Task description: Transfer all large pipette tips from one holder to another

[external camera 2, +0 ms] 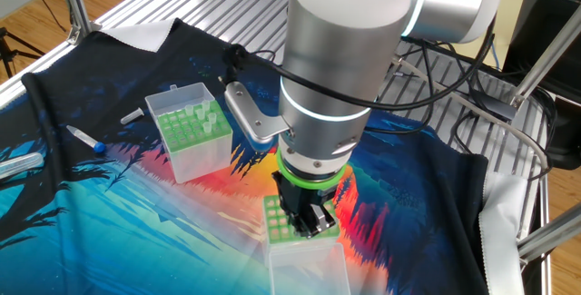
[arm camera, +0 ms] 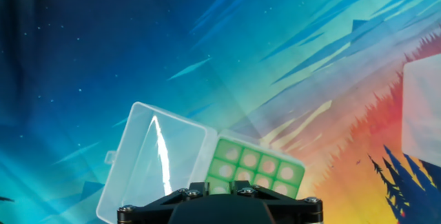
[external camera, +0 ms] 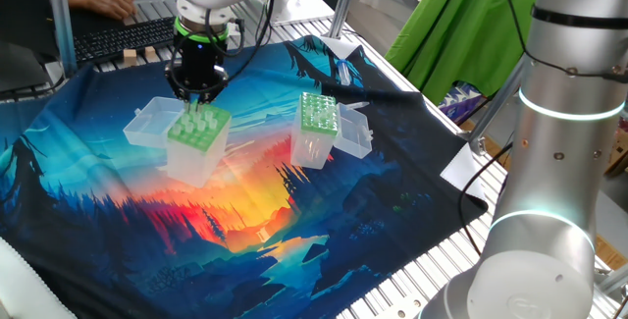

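The wide-holed light-green holder (external camera: 199, 131) stands at the left of the cloth with its clear lid (external camera: 149, 125) folded open. Whitish large pipette tips (external camera: 201, 118) stand in its holes. My gripper (external camera: 197, 101) hangs straight down over them, fingertips at the tip tops. In the hand view the same holder (arm camera: 256, 166) sits just beyond my fingers (arm camera: 198, 187), with one tip's hole in line with the gap. From the opposite side my gripper (external camera 2: 307, 225) covers part of that holder (external camera 2: 280, 225). Whether a tip is gripped is hidden. The narrower dark-green holder (external camera: 319, 113) (external camera 2: 189, 130) stands apart, lid open.
A blue-capped tube (external camera 2: 86, 138) and a small white piece (external camera 2: 133, 115) lie on the printed cloth near the narrower holder. A keyboard (external camera: 128, 34) and a person's hand are at the table's back edge. The arm's silver base column (external camera: 559, 162) stands at the right.
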### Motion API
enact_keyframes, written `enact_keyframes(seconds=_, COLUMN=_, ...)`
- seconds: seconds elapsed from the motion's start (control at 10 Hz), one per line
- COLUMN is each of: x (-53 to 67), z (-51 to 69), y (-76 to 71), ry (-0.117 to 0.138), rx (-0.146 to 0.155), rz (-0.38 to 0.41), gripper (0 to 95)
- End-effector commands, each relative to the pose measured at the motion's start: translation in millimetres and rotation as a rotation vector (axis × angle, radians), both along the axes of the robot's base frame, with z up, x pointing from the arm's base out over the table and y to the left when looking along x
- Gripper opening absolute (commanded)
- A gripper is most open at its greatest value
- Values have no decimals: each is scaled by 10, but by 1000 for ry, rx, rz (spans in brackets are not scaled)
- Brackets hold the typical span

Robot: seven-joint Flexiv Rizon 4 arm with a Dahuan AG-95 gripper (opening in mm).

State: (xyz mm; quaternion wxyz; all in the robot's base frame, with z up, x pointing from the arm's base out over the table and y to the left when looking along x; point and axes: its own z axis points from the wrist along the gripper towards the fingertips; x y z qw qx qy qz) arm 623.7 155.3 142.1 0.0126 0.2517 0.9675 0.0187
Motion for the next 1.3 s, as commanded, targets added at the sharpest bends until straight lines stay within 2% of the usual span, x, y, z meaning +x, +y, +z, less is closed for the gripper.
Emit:
enact_keyframes(seconds=0.1, x=2, z=0, y=7, ry=-2, rx=-8, rz=7, gripper=0)
enact_keyframes(seconds=0.4, x=3, z=48, y=29, ry=-2, rx=-8, rz=7, gripper=0)
enact_keyframes(seconds=1.1, x=-3, z=403, y=-11, ry=3, rx=3, rz=10, gripper=0)
enact_keyframes(seconds=1.3, x=-21, z=559, y=-44, ry=3, rx=14, rz=8, gripper=0)
